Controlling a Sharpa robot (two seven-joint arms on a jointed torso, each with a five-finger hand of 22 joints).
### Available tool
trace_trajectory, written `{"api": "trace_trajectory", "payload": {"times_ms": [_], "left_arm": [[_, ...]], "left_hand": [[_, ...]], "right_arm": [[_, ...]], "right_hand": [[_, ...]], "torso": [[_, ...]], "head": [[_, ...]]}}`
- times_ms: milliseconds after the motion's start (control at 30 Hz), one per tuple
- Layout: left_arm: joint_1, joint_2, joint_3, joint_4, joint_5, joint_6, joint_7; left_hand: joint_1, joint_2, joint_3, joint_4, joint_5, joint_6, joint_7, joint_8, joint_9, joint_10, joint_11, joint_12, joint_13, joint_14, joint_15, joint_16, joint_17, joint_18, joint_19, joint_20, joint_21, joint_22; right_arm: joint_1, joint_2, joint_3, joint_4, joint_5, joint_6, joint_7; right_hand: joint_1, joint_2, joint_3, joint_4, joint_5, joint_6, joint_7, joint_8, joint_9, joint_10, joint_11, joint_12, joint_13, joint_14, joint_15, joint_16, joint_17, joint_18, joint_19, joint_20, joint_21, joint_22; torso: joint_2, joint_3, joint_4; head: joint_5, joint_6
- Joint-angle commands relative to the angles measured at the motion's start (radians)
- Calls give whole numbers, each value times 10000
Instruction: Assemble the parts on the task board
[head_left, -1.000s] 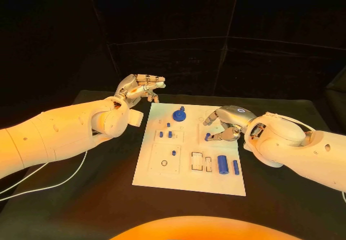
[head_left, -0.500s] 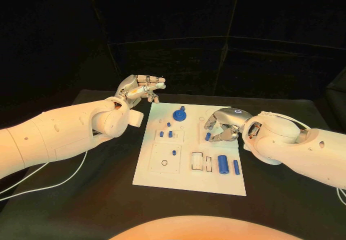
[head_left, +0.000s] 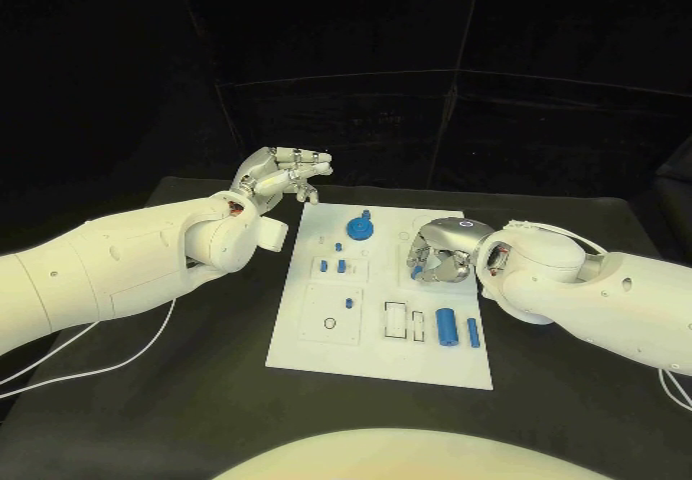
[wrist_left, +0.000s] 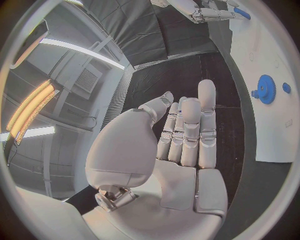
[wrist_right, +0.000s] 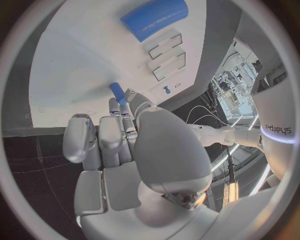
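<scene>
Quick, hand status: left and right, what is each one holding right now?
Left hand: raised beyond the white task board, fingers together, holding nothing.
Right hand: over the board, pinching a small blue peg.

A black surface (head_left: 577, 400) spreads across the scene, matte and dark. Behind it hangs a black backdrop (head_left: 433, 100) of panels with thin pale seams running across and down. A white cable (head_left: 87, 375) trails over the near left part of the surface. In the left wrist view, long ceiling light strips (wrist_left: 81, 52) glow overhead, one of them amber (wrist_left: 28, 110), beside a ventilation grille (wrist_left: 86, 80).
</scene>
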Motion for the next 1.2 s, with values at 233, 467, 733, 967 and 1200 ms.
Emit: {"api": "trace_trajectory", "payload": {"times_ms": [233,467,733,967,1200], "left_arm": [[15,13,9,-3,35,122,50],[15,12,9,-9,35,124,31],[15,6,9,-5,35,126,22],[15,-5,9,-3,35,125,17],[15,-10,9,-18,35,118,12]], "left_hand": [[-61,38,-42,-5,0,2,6,56,4,-62,-41,32,14,-52,14,-61,-16,139,-48,-2,-64,-9],[-61,38,-42,-5,0,2,6,56,4,-62,-41,32,14,-52,14,-61,-16,139,-48,-2,-64,-9],[-61,38,-42,-5,0,2,6,56,4,-62,-41,32,14,-52,14,-61,-16,139,-48,-2,-64,-9],[-41,52,-57,-13,-1,19,-3,74,9,-61,-49,57,18,-64,8,-64,-45,141,-44,-5,-78,-20],[-41,52,-57,-13,-1,19,-3,74,9,-61,-49,57,18,-64,8,-64,-45,141,-44,-5,-78,-20]], "right_arm": [[-27,110,-10,-150,-269,261,-31],[-45,170,-10,-261,-482,89,-122],[-74,124,-10,-90,-628,-600,-28],[-84,-194,-3,450,-637,-1679,126],[-82,-525,11,1258,-581,-2264,227]], "right_hand": [[-58,-59,660,20,-161,249,-15,-30,-23,368,-10,-403,24,103,-94,107,46,-89,84,-38,89,94],[22,-88,1096,-88,-297,335,-11,-60,-28,492,-22,-580,31,101,-102,143,68,-97,95,-46,119,136],[141,-70,1663,-316,-526,571,-11,-12,-4,833,-60,-632,78,109,-132,203,114,-144,219,-72,269,364],[137,-114,2019,-490,-679,709,-33,15,1,1036,-94,-669,108,117,-157,257,167,-163,259,-97,339,464],[95,-163,2184,-565,-707,709,-23,-9,-10,1051,-85,-729,108,118,-153,276,180,-168,263,-99,360,491]], "torso": [[-3,6,14],[-3,1,4],[-6,-3,-1],[-23,-7,-3],[-12,1,0]], "head": [[-11,-36],[-8,-48],[-11,-53],[-21,-37],[-1,-6]]}}
